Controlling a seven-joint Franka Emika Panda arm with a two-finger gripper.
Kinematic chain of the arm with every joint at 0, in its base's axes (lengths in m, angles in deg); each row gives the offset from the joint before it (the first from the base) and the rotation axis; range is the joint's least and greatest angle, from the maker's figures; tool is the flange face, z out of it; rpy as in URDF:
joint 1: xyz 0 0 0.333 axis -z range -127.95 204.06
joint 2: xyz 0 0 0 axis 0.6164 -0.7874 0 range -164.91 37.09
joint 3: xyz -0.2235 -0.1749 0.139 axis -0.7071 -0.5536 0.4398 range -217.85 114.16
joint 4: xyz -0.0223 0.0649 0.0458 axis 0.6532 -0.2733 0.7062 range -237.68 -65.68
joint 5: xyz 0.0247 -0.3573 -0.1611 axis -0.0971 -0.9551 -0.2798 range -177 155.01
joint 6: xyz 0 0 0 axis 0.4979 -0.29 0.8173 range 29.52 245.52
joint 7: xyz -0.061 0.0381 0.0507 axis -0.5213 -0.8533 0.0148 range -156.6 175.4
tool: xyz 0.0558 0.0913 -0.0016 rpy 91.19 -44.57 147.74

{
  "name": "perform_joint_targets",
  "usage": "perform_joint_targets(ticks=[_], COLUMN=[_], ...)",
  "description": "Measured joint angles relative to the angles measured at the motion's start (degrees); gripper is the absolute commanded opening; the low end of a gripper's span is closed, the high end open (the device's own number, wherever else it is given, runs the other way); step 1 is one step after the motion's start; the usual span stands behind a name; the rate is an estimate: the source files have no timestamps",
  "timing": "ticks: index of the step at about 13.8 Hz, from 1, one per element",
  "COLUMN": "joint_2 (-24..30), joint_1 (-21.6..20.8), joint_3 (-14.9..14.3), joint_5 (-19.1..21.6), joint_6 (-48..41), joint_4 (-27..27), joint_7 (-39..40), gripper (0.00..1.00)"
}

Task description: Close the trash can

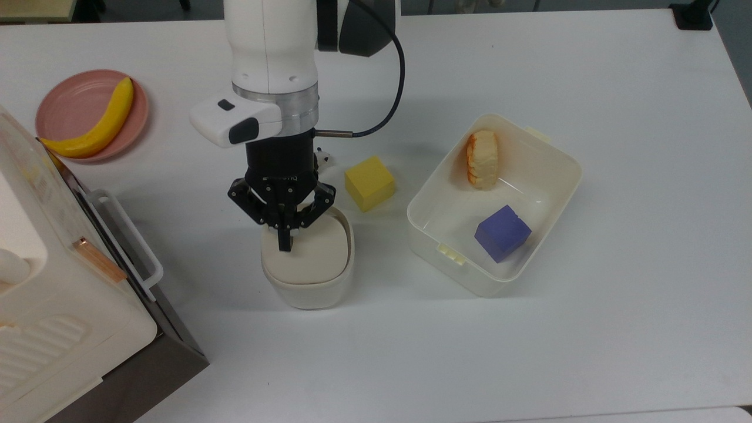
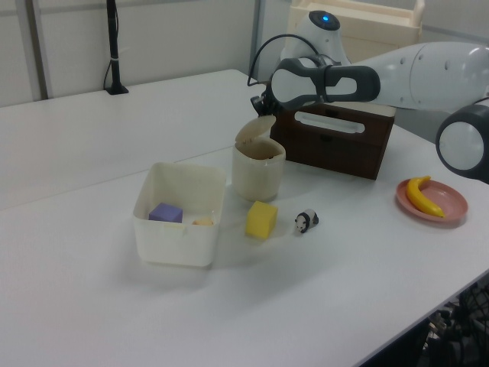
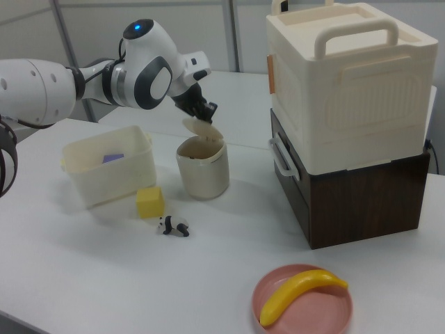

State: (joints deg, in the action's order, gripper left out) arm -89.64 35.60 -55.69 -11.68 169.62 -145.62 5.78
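The trash can [image 1: 308, 291] is a small cream bin standing mid-table. Its beige lid [image 1: 314, 252] hangs tilted partway down over the opening and hides the inside in the top view. The left view shows the lid [image 2: 254, 131] still slanted above the rim of the can [image 2: 257, 174]. In the right view the lid [image 3: 199, 129] is also raised at an angle over the can [image 3: 202, 172]. My gripper [image 1: 285, 241] is shut on nothing, its fingertips pressing down on the lid's top near its free edge. The gripper [image 2: 260, 112] [image 3: 206, 113] sits right above the lid.
A yellow cube [image 1: 369, 183] and a small panda toy [image 1: 322, 158] lie just beyond the can. A cream tub [image 1: 555, 191] at the top view's right holds a purple cube [image 1: 502, 232] and bread [image 1: 482, 158]. The big white appliance [image 1: 59, 305] and a pink plate [image 1: 64, 100] with a banana [image 1: 97, 126] are at the top view's left.
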Motion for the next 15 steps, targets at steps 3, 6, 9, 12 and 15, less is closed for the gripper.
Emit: perform_joint_targets(ticks=[3,6,9,12,15], joint_2=[1.7,2.5,0.6,0.5,0.6], joint_1=[0.3,0.4,-0.1,-0.2,-0.3], joint_3=[-0.3,-0.3,0.0,0.0,0.0], joint_5=[1.7,2.6,2.6,2.6,2.6], joint_6=[-10.5,-14.7,-14.9,-14.7,-14.7], joint_4=[0.2,-0.2,-2.0,-1.8,-1.8], joint_7=[5.1,7.8,8.0,8.0,8.0], gripper=[0.00,0.00,0.00,0.00,0.00])
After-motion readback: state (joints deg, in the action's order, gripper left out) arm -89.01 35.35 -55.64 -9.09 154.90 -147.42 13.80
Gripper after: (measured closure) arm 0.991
